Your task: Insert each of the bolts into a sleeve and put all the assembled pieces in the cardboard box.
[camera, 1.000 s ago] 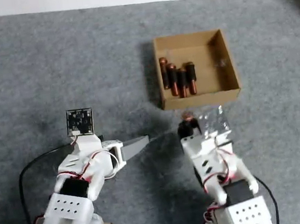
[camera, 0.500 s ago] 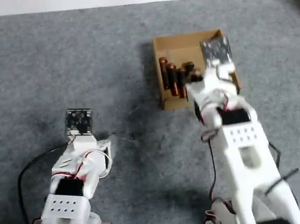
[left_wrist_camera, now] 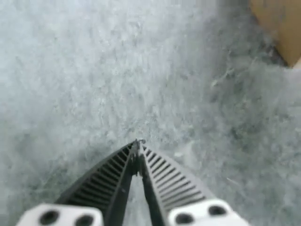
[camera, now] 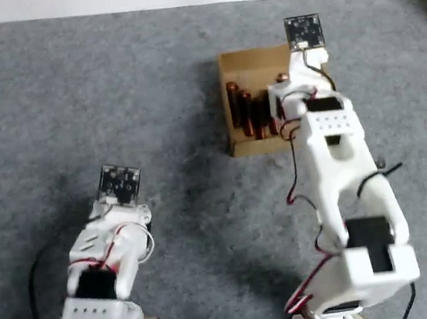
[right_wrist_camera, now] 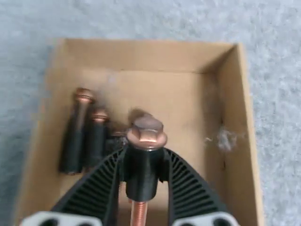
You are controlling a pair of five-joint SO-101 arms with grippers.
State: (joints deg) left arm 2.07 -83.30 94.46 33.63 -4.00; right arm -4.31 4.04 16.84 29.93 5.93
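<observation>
Table [camera: 109, 86] — mottled grey, fuzzy texture. Cardboard box [right_wrist_camera: 141, 59]: plain tan-brown, darker in shaded corners. Bolt [right_wrist_camera: 146, 132]: copper, shiny head and shank. Sleeve [right_wrist_camera: 141, 176]: matt black. Assembled pieces [right_wrist_camera: 77, 141]: black bodies, copper heads. Right claw [right_wrist_camera: 143, 162] and left claw [left_wrist_camera: 137, 147] — black fingers with ribbed stripe pattern, white bases. Arms [camera: 339, 159]: white, with red and black wires.

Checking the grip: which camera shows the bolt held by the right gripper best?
Right wrist view: the sleeved bolt sits close up in the right gripper over the cardboard box. High view: the arm mostly covers it. Left wrist view faces carpet.
</observation>
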